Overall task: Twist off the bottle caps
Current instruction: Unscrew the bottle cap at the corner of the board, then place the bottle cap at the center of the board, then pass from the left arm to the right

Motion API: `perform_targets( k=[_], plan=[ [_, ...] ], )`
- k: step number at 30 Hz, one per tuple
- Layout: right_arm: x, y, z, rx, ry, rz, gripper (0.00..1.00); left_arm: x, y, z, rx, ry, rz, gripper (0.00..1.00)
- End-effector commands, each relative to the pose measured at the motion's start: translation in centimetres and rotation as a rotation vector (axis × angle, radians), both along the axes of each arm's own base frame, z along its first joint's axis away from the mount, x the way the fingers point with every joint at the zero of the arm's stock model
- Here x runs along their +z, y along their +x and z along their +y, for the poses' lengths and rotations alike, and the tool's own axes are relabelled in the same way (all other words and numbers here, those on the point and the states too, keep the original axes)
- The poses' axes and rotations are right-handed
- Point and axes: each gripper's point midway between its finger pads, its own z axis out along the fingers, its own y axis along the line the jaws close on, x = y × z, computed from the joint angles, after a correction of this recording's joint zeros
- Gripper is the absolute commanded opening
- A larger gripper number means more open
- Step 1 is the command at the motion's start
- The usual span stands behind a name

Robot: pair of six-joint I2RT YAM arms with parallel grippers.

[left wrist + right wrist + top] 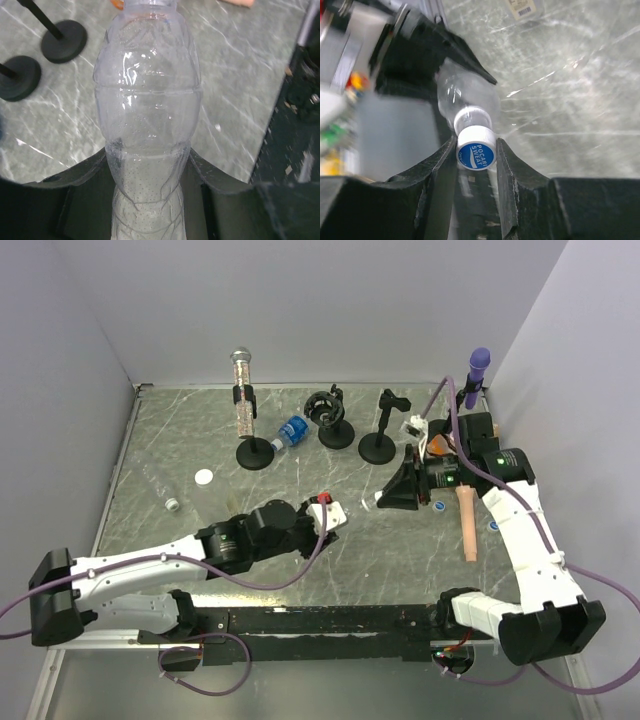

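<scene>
Clamping the clear bottle (147, 100) round its lower body near the middle of the tabletop (180, 440), the left pincer (150, 195) holds it with the neck towards the right edge. Just beyond, the right pincer (476, 162) is closed tight on its blue cap (476, 152). Likely trouble: the thin, slick wall spins or buckles in the left hold, so cap and bottle turn together.

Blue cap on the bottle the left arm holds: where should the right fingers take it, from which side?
Take the blue cap by its white side wall, fingers on opposite sides, coming end-on along the bottle axis. It is round; its printed top faces the right gripper while the left gripper holds the bottle.
</scene>
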Motion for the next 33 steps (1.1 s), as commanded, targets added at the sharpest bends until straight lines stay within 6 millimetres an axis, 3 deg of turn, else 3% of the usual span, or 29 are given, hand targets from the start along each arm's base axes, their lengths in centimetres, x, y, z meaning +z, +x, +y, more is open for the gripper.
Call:
perform_targets(
  k=[1,4,7,9,12,13,16,21,26,33],
  plan=[
    [1.3,-1.9,-0.3,0.199,0.018,-0.340,0.20,0.1,-2.2,0.8,-0.108,-0.024,0.031,0.22],
    [1.4,-3.0,-0.4,0.297,0.022,-0.472,0.21,-0.2,-2.8,1.4,-0.125,-0.032,0.051,0.22],
    [-0.6,-0.8,-1.4,0.243,-0.096,-0.500,0.22,0.1,-2.5,2.3,-0.090,-0.054,0.046,0.22],
    [-4.2,2.1,-3.7,0.115,-0.298,-0.463,0.23,0.5,-2.4,2.9,-0.065,-0.075,0.043,0.22],
    [-9.4,3.7,-7.1,-0.028,-0.506,-0.352,0.25,2.0,-2.8,3.6,-0.057,-0.159,0.037,0.22],
    [-11.7,3.5,-8.4,-0.075,-0.567,-0.280,0.26,2.4,-2.4,3.9,-0.027,-0.184,0.027,0.22],
    [-16.1,3.4,-11.6,-0.168,-0.701,-0.182,0.29,3.7,-2.5,4.3,-0.006,-0.293,0.023,0.22],
    [-21.9,2.8,-14.8,-0.228,-0.853,-0.083,0.32,5.3,-2.6,4.5,-0.001,-0.396,0.004,0.22],
    [-24.8,3.2,-15.8,-0.254,-0.907,-0.001,0.33,5.2,-2.7,3.9,-0.019,-0.400,0.012,0.23],
    [-26.4,4.3,-17.2,-0.305,-0.950,0.050,0.42,4.6,-2.8,3.4,-0.036,-0.388,0.025,0.23]
  ],
)
